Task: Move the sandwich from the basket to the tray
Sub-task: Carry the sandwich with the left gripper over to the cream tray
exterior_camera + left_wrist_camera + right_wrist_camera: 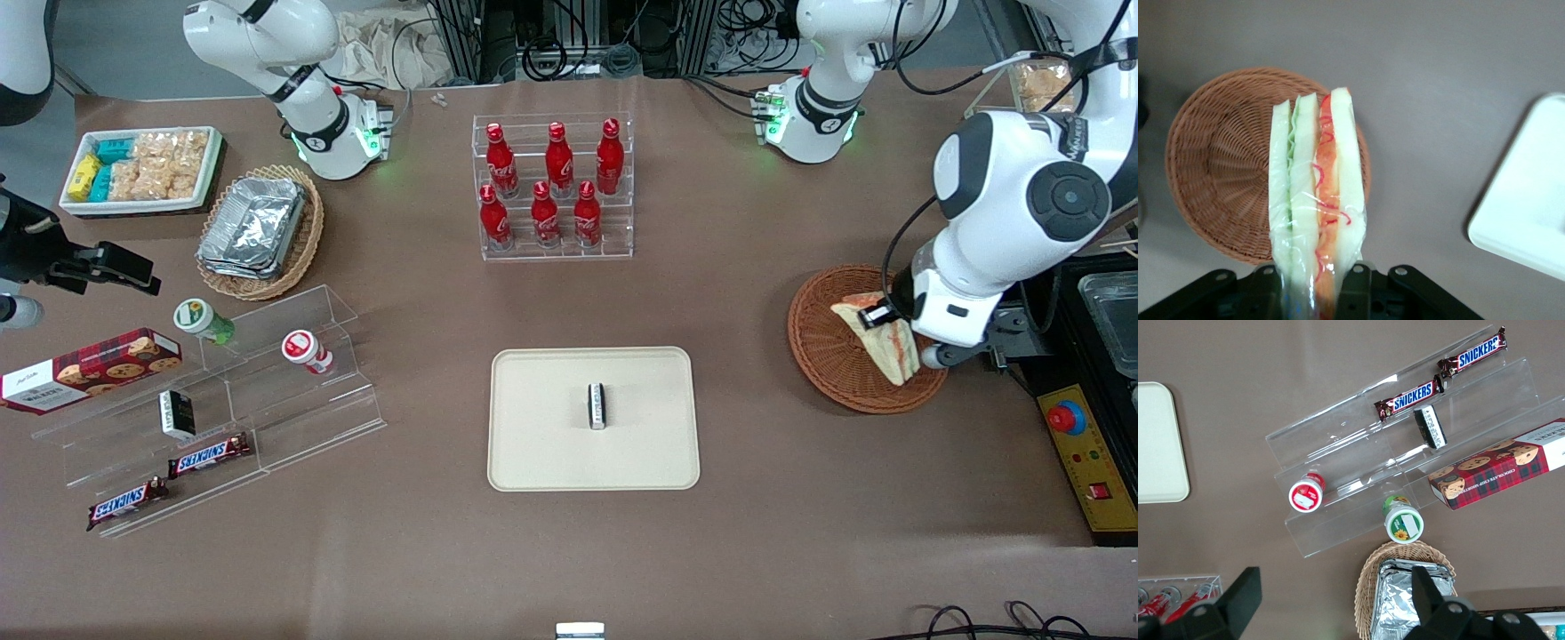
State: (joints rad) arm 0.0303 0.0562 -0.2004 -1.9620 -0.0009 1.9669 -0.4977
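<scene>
Clearly the lift is in hand: the left arm's gripper [1315,280] is pinching the plastic-wrapped triangular sandwich of pale white bread with green and orange-red filling [1315,193], one finger on each bread face. The wedge hangs above the round reddish-brown woven wicker basket [827,356], apparently clear of the weave, with its tip pointing away from the flat cream-beige rectangular tray [542,444]. That tray lies well apart from the basket, toward the parked arm's end of the table, with a small black-and-white packet [597,405] on its middle. To do this well, I judge the arm should keep height until past the basket rim, travel smoothly so the soft bread does not slip, and set down beside the packet.
</scene>
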